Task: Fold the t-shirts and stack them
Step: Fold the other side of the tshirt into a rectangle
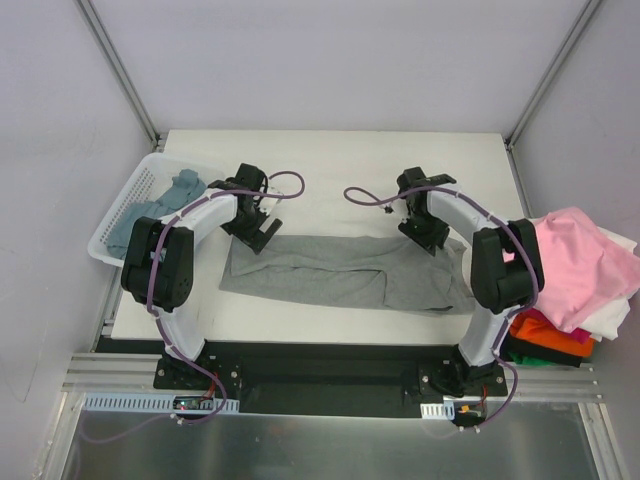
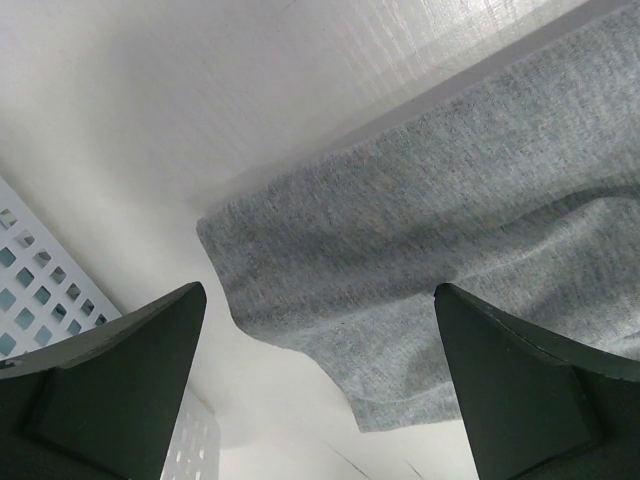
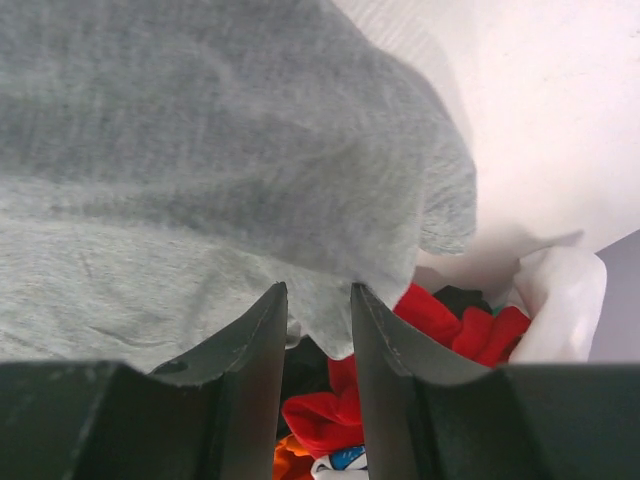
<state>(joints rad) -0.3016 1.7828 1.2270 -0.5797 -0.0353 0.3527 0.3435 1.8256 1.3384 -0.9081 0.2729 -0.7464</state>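
Lying flat mid-counter (image 1: 330, 160), long axis left to right: light grey t-shirt (image 1: 340, 272). Gaping wide over far-left corner: left end effector (image 1: 258, 237). Narrowed at far-right edge, grip on cloth unclear: right end effector (image 1: 425, 240).

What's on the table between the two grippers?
In the top view, only the grey t-shirt lies spread between the left gripper and the right gripper. Beyond its far edge, the white table is bare.

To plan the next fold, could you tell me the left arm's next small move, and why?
Probably lower the left gripper, whose jaws stand wide open, and close on the corner of the grey t-shirt lying between them.
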